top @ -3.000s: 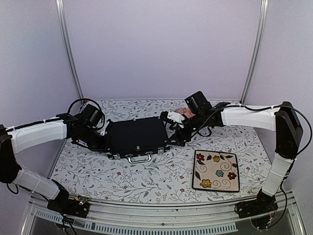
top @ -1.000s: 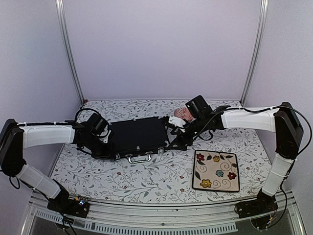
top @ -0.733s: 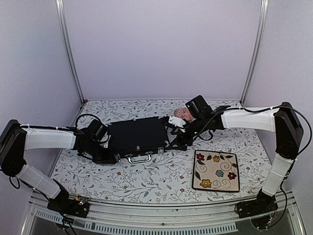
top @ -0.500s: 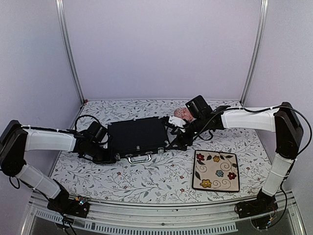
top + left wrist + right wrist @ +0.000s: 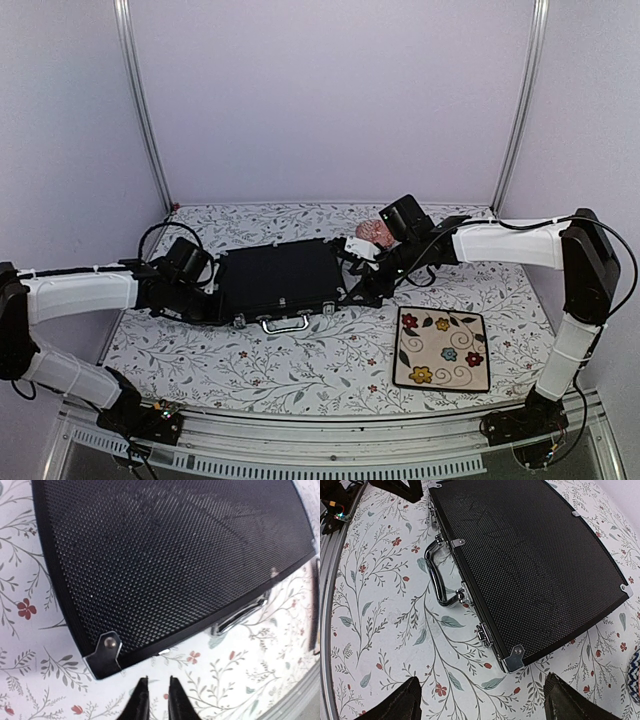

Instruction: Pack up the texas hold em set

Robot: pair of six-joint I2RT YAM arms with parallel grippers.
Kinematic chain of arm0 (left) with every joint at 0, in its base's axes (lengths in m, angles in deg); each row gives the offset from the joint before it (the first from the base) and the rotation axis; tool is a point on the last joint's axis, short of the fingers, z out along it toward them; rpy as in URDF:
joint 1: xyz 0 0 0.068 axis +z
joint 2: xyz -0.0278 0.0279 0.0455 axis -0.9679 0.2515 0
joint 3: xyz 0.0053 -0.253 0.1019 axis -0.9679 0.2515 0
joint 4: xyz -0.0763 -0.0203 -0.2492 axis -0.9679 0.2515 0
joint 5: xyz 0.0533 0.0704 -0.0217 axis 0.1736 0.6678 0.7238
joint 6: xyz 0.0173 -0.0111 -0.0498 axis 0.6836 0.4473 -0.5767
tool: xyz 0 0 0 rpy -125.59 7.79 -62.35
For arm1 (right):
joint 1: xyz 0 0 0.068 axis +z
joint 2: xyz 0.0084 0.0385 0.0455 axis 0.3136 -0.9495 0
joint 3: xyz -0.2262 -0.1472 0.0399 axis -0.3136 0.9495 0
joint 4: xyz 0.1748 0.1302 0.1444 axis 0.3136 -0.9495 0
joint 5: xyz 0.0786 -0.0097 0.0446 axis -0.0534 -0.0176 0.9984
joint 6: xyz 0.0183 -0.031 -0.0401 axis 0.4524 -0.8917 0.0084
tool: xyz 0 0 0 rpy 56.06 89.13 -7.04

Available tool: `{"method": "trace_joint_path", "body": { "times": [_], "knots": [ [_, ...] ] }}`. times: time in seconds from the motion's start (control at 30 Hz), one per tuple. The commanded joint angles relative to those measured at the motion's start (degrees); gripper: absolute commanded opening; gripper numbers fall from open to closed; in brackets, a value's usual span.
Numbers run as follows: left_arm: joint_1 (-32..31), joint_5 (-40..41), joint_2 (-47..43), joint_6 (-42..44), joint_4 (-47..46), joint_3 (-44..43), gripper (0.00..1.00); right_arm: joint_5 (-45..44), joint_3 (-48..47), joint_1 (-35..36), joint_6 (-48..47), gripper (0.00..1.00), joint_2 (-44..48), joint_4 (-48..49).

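The black case [image 5: 280, 280] lies flat and closed on the floral table, its silver handle [image 5: 285, 323] facing the near edge. No chips, cards, dice or button show. My left gripper [image 5: 226, 316] hovers at the case's front left corner [image 5: 102, 652]; its fingers [image 5: 157, 680] are nearly together, with only a narrow slit and nothing between them. My right gripper [image 5: 362, 290] is wide open and empty just off the case's front right corner [image 5: 516, 656], with its fingertips [image 5: 406, 700] low over the cloth. The handle [image 5: 436, 575] and a latch [image 5: 483, 631] show in the right wrist view.
A cream square plate with flowers [image 5: 442, 348] lies at the front right. A small pink patterned bowl [image 5: 370, 232] stands behind the right wrist. Metal frame posts [image 5: 140, 100] rise at the back corners. The table's near edge has a metal rail [image 5: 330, 425].
My left arm has dipped a little at the case's front left corner. The right gripper shifted slightly early on, then stayed still. The case has not visibly moved.
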Motion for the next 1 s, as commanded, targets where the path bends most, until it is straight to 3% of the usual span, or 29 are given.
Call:
{"method": "trace_joint_path", "body": {
  "times": [0.0,0.13,0.23,0.53,0.97],
  "knots": [
    [-0.7,0.4,-4.6,6.5,6.5,-4.6,0.25,0.7,0.2,0.0,-0.4,0.85,0.9,-0.3],
    [-0.2,3.8,-5.9,11.2,7.0,-6.5,0.59,0.3,-0.3,0.0,-0.7,0.85,0.9,-0.8],
    [1.5,5.7,-3.7,13.4,7.8,-8.2,0.71,0.1,-0.3,0.0,-1.0,0.85,1.3,-1.1],
    [8.3,0.0,2.2,13.7,3.0,-8.2,0.77,-0.6,0.8,0.1,-2.0,0.85,2.1,-1.3],
    [8.7,-9.8,8.0,12.5,-1.6,-6.3,0.77,0.5,0.5,0.0,-1.9,0.85,1.1,-1.3]
  ]
}}
